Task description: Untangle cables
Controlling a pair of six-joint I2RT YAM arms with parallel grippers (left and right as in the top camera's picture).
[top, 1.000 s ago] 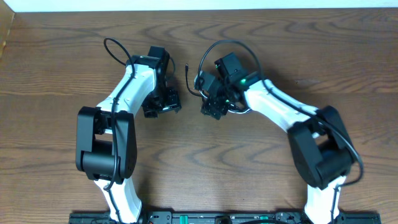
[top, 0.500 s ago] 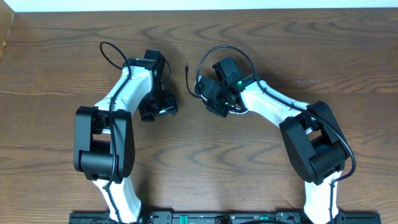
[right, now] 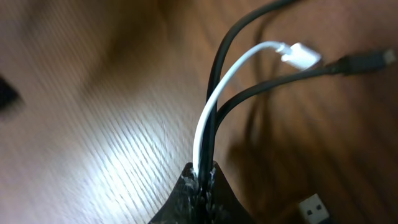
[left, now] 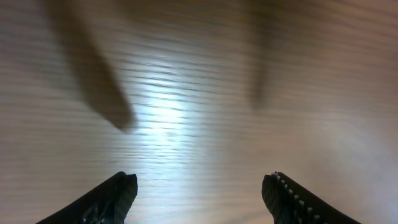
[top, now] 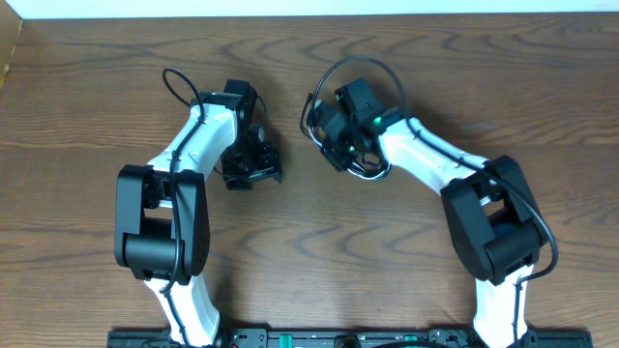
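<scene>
Since a second earlier the right gripper (right: 202, 177) had gone from spread wide to clenched and had shifted slightly toward the far side of the desk (top: 87, 87). The thin black plug end that had lain alone on the wood between the arms had moved in close beside that gripper. In the right wrist view the gripper was grasping the cables (right: 210, 130) in a bunch. The white cable (right: 230, 78) ran up between two black cables (right: 219, 56) and ended in a white plug (right: 301, 56). One black cable branched right to a dark plug (right: 367, 61). A USB plug (right: 314, 208) lay on the wood to the right of the gripper. From overhead, the bunch sat right of the desk's centre, under the right wrist. The left gripper (top: 253, 169) hung left of centre, well apart from the cables. It was released, its fingers (left: 115, 196) spread over blurred bare wood.
</scene>
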